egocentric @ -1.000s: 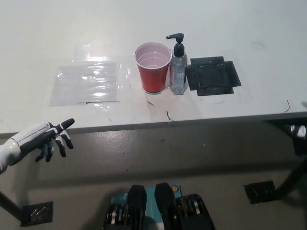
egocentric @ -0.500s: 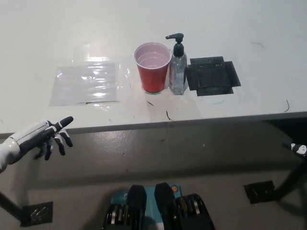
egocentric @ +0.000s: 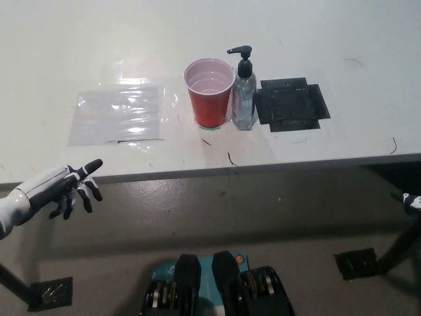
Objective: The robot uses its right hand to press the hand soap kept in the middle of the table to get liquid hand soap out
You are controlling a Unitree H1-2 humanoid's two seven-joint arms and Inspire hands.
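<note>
A clear hand soap bottle (egocentric: 245,95) with a black pump head stands upright in the middle of the white table (egocentric: 210,39), its nozzle pointing left over a red cup (egocentric: 210,93) that touches its left side. My white left hand (egocentric: 60,191) rests open at the lower left, below the table's front edge. Of my white and black right hand (egocentric: 411,201) only a small tip shows at the right picture edge, well below and right of the bottle; its state is not visible.
A black square mat (egocentric: 291,104) lies just right of the bottle. A sheet of clear plastic film (egocentric: 120,113) lies on the table's left part. The table's front edge (egocentric: 210,172) runs across the picture, with grey floor below it.
The right hand's tip has dropped a little lower at the right edge. The left hand has barely shifted. Bottle and cup have not moved.
</note>
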